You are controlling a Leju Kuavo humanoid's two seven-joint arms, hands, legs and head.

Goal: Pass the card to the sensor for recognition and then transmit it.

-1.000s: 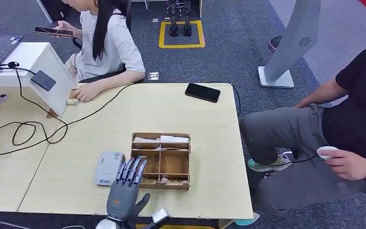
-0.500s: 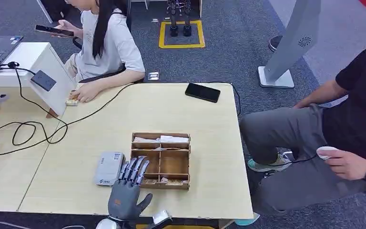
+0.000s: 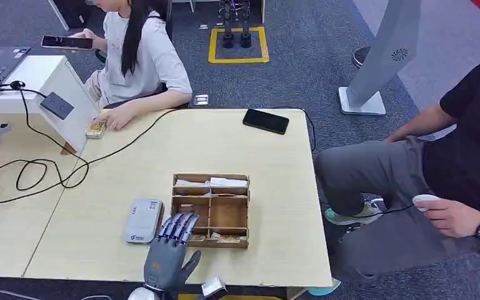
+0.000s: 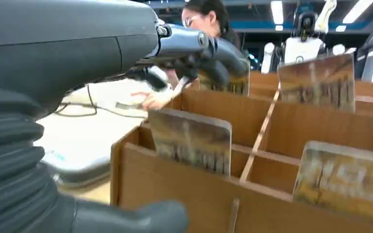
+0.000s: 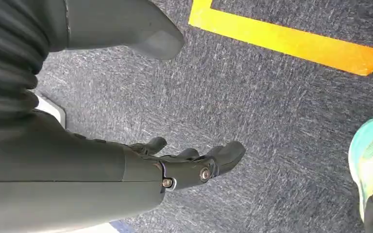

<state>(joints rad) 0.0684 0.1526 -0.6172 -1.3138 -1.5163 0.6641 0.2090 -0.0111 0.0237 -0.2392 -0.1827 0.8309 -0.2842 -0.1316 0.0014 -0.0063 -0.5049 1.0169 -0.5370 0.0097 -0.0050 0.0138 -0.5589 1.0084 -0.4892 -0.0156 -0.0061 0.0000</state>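
Note:
A wooden divided box (image 3: 248, 211) sits near the table's front edge, with brownish cards standing in its front compartments (image 3: 227, 237). My left hand (image 3: 169, 250) hovers at the box's front left corner, fingers stretched over the front left compartment and thumb spread, holding nothing. The left wrist view shows the nearest card (image 4: 190, 141) upright behind the box wall (image 4: 175, 194), between my fingers (image 4: 209, 53) and thumb (image 4: 136, 218), untouched. A grey-white card reader (image 3: 142, 220) lies just left of the box. My right hand (image 5: 184, 165) hangs over the carpet, fingers loosely bent, holding nothing.
A black phone (image 3: 265, 120) lies at the table's far right. Cables (image 3: 44, 169) trail over the left side. One person (image 3: 140, 56) sits at the far edge with a hand on the table; another (image 3: 450, 187) sits to the right. White cards lie in the box's back row (image 3: 228, 182).
My left hand has drifted slightly right, bringing its fingers over the box's front left compartment. The person at the back has shifted their hand on the table.

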